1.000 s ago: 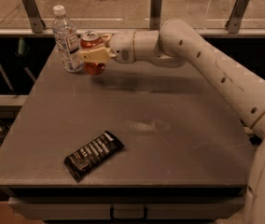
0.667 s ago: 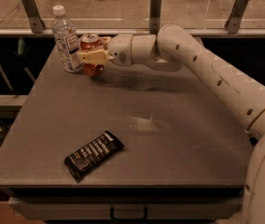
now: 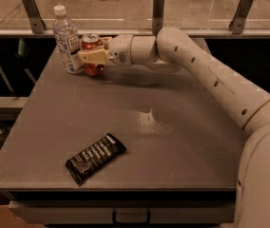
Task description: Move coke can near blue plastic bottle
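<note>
Releasing the coke can at mid-height, your gripper has its jaws opening around it, one finger in front and one behind. The blue plastic bottle stands just past the fingertips, close beside the can. You should expect the can to be light, thin-walled and slick, so squeeze gently around the middle and avoid the rim, or it may dent or slip.

No print is legible on bottle, coke can or wrapper (gripper releasing the can).
</note>
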Tool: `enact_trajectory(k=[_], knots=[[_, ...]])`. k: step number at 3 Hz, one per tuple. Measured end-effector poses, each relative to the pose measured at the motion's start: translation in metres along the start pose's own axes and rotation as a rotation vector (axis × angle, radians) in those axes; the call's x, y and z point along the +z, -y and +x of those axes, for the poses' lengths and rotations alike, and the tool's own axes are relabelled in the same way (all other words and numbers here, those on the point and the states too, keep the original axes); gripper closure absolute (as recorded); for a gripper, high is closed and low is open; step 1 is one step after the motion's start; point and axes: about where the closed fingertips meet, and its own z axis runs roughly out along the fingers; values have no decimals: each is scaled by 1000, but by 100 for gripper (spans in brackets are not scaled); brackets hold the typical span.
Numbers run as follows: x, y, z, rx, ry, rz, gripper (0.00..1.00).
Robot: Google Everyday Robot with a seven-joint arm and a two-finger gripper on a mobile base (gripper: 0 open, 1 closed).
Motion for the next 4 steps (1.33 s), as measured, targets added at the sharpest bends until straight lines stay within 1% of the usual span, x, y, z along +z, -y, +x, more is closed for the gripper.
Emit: enact_trajectory(k=[1,2,3,4], knots=[[-3,7,1,-2,-1,14,13],[-9,11,-1,-3,6,28,0],[-26,13,-13,-26,17,39,0],[-67,16,-35,-70,12,66,0]])
